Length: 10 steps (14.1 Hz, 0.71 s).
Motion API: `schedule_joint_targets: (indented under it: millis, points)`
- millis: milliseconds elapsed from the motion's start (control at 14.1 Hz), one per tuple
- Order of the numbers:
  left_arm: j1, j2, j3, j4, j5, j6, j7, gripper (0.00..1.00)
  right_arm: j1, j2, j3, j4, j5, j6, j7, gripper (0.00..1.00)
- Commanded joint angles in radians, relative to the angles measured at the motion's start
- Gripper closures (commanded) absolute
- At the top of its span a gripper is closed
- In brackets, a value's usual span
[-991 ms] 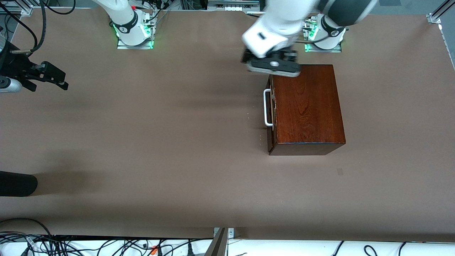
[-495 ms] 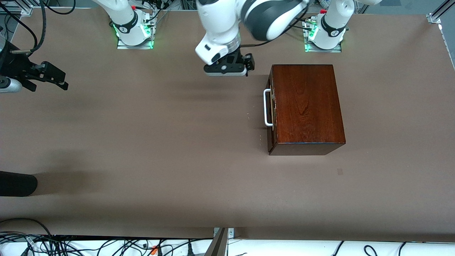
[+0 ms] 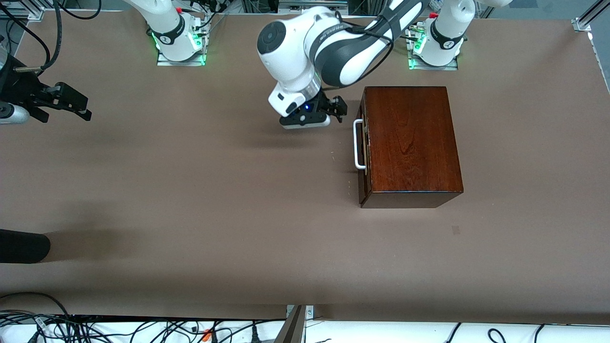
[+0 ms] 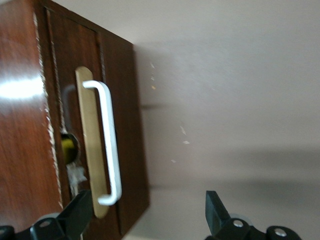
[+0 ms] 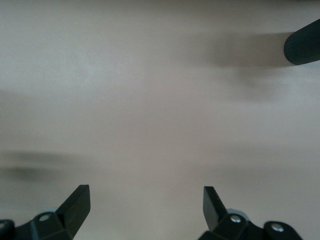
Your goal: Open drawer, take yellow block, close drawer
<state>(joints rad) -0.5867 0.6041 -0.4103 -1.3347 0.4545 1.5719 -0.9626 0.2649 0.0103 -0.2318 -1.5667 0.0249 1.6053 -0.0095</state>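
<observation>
Front view shows the left gripper point(image 3: 312, 116), jaws spread and empty, now swung off the box point(image 3: 410, 143) down in front of the shut drawer point(image 3: 364, 147), nearing its handle point(image 3: 356, 144), so opening can begin; block likely part-seen through the drawer's hole; right gripper point(image 3: 71, 102) waits spread.

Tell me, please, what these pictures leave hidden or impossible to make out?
- Small yellow block: only a bit of yellow, likely the block, shows through the round hole; the shut dark reddish-brown drawer front with its white U-shaped handle hides most of the inside.
- Left claw: the left wrist view's edge cuts off the finger bases.
- Black rounded object: cut by the front view's edge.
</observation>
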Motion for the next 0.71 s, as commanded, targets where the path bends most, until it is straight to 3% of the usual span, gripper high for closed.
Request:
schedule_joint_targets:
  millis: [0,354,637]
  points:
    - [0.004,0.008,0.001,-0.009,0.056,-0.015,0.075,0.00,-0.003,0.007,0.002,0.019,0.006,-0.002,-0.003,0.00]
    - [0.042,0.029,0.007,-0.011,0.096,-0.003,0.168,0.00,-0.003,0.007,0.002,0.019,0.006,-0.002,-0.003,0.00]
    - [0.076,0.034,0.008,-0.050,0.096,0.060,0.124,0.00,-0.003,0.007,0.002,0.019,0.006,-0.002,-0.003,0.00]
